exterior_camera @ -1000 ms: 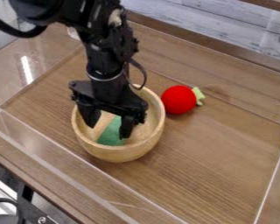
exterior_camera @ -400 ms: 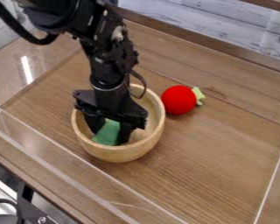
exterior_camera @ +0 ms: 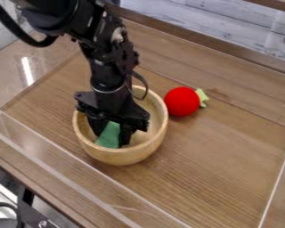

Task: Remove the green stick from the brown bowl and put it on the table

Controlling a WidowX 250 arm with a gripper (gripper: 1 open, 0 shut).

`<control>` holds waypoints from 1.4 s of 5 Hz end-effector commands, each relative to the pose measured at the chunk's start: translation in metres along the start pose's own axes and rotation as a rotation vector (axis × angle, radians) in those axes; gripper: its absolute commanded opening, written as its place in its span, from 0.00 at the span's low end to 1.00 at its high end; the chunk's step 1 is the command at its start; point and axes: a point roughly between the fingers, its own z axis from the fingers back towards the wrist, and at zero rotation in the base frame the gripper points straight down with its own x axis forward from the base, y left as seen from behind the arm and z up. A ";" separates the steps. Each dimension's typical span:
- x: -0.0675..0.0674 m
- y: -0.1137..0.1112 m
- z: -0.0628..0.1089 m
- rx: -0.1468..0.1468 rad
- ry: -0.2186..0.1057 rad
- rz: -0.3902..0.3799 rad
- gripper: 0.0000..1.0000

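My arm, black and jointed, reaches in from the upper left of the picture and points my tool (exterior_camera: 110,132) straight down into the brown bowl (exterior_camera: 151,141). The bowl is round, made of light wood with a thick rim, and it sits on the bench (exterior_camera: 216,169) a little left of centre and toward the near edge.

Inside the bowl lies the green stick (exterior_camera: 110,134), a flat, pale green bar leaning at a tilt against the bowl's inner wall. My tool's two dark fingers (exterior_camera: 129,129) stand on either side of the stick, low in the bowl, with the green showing between them. They are part way closed around it. From this angle I cannot tell whether the fingers are actually pressing on the stick or only sitting close beside it, so I cannot say that I have hold of it. The stick is inside the bowl and has not been lifted out.

To the right of the bowl, near it but not touching, a round red toy (exterior_camera: 185,99) with a small green tip rests on the bench.

The bench top is brown with a wood grain, and low clear plastic walls (exterior_camera: 20,134) run along its edges. A pale, whitewashed wooden surface shows beyond the far wall.
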 end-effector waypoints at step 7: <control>-0.007 -0.001 -0.001 -0.013 -0.003 -0.043 0.00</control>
